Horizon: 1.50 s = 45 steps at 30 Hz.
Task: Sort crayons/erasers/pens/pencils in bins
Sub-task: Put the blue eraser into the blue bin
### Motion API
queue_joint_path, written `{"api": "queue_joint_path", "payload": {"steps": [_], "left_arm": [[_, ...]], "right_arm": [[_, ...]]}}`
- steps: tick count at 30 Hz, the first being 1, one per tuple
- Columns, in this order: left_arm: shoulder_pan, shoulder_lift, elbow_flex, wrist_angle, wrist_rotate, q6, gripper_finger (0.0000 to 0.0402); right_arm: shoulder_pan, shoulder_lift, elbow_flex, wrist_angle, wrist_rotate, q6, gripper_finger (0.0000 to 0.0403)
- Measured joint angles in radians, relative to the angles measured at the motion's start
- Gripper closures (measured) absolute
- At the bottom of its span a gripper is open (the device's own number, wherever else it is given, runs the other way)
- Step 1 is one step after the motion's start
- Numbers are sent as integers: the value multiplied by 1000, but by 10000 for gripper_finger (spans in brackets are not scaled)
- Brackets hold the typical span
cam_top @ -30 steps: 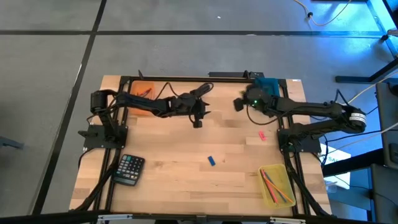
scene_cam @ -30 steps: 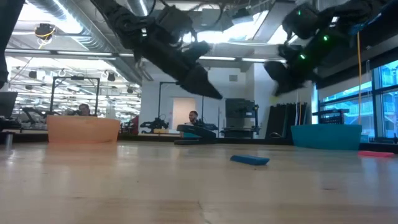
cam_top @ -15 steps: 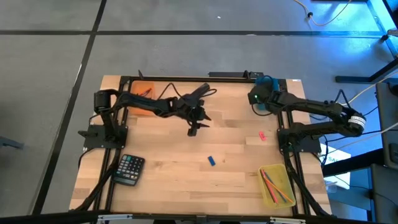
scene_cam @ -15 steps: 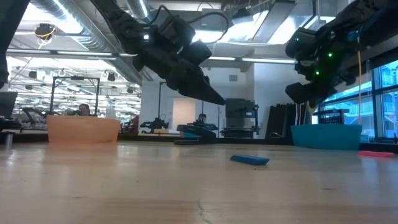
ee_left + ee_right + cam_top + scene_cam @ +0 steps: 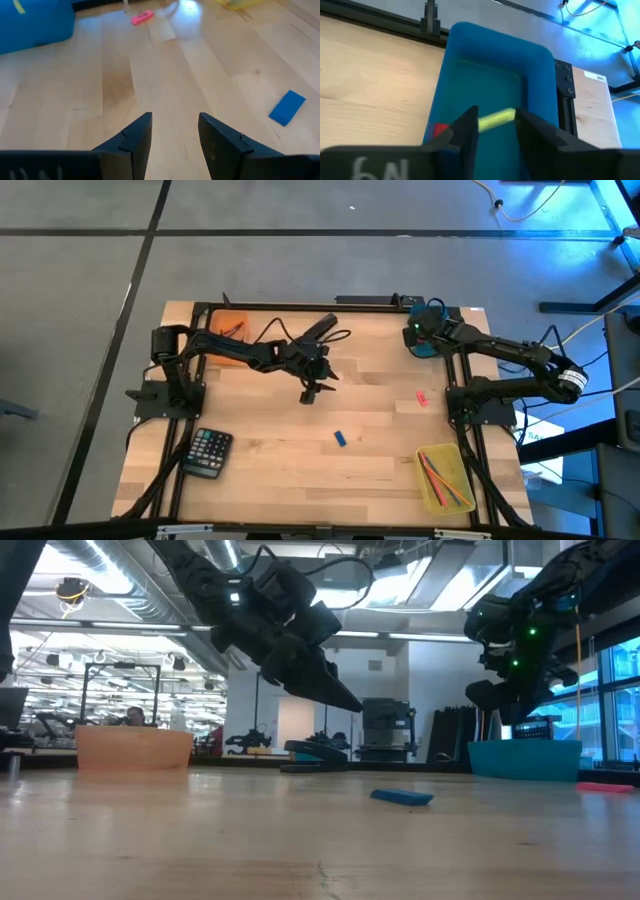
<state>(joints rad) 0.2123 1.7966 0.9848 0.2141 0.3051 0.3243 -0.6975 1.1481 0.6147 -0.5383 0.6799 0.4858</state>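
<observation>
High: right gripper [image 5: 420,330] is hovering over teal bin [image 5: 428,346]. Right wrist: fingers parting, yellow eraser [image 5: 496,119] dropping in (sorting). Left wrist: left gripper [image 5: 175,131] fingers open, empty, aiming twd blue eraser [image 5: 287,107] on surface

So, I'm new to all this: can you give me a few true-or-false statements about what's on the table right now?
1. The blue eraser lies loose on the table. True.
2. The pink eraser is inside the orange bin. False: it lies on the bare wood.
3. The right end effector is over the teal bin. True.
4. The left end effector grips the blue eraser. False: it is open and empty.
5. The yellow bin holds long thin sticks. True.
</observation>
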Motion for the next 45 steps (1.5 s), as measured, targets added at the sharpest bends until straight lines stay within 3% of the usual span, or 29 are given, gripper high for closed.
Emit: {"api": "queue_joint_path", "payload": {"steps": [4,9,14,20,25,32,35,45], "left_arm": [[0,0,0,-3,-33,-6,249],[2,0,0,9,-37,18,249],[-8,0,0,50,103,15,249],[-65,51,1,135,111,-8,249],[-108,174,91,142,146,-28,249],[-142,338,281,43,288,-53,249],[-160,379,336,-10,294,-34,249],[-183,397,352,-217,389,71,249]], "right_arm": [[15,0,0,2,-15,-10,236],[119,0,0,158,-143,-106,209],[245,0,0,267,-151,-136,214],[363,0,0,289,-151,-150,227],[435,-3,0,289,-150,-124,232],[497,-10,0,280,-122,-91,232],[510,-10,0,271,-116,-68,232],[591,-10,0,246,-124,35,232]]}}
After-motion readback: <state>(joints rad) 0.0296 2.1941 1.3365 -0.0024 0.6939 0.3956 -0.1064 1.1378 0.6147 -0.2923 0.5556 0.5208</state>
